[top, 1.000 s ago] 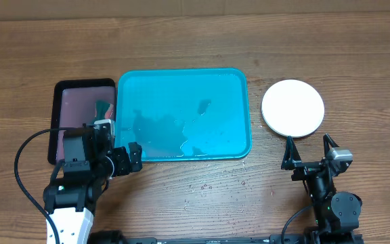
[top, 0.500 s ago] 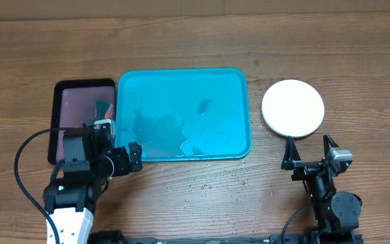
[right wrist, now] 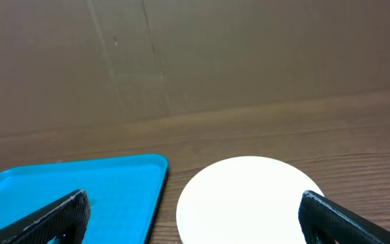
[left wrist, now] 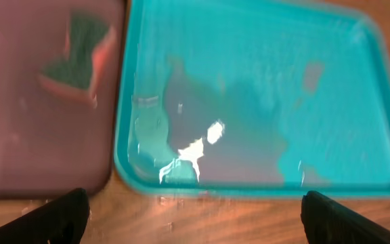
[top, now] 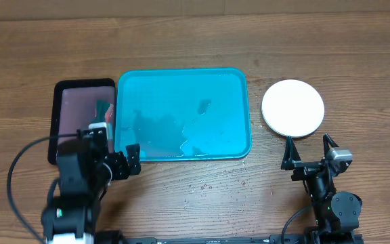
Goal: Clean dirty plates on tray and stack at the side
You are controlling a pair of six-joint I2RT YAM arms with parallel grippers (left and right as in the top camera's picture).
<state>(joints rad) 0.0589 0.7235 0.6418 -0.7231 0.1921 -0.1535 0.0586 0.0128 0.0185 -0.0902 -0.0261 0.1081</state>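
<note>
On the bare wood-grain desk [top: 181,41], just right of the tray, lay a round white plate [top: 292,108], flat, with no smear showing on top. Whether other plates sat beneath it I could not tell. From above and from my right wrist only its white face showed. The teal tray [top: 215,91] sat mid-desk, apart from the plate. It held no plates, only a thin pool of water [top: 161,132] toward its near left. A few droplets [top: 202,186] speckled the desk in front of it.

My right jaws were spread wide and empty, held just in front of the plate and pointing at it, touching nothing. My left jaws were likewise spread wide and empty, by the tray's near left corner. They looked over the seam between the teal tray and the smaller black-rimmed tray [top: 53,129] beside it. In that smaller tray lay a green sponge [top: 102,108] with an orange side.

I judged the washing and stacking to be at or near their end, since nothing dirty was in view. The next move, as I read it, called for no grasp. It needed only both arms drawn back without nudging the plate or the tray.
</note>
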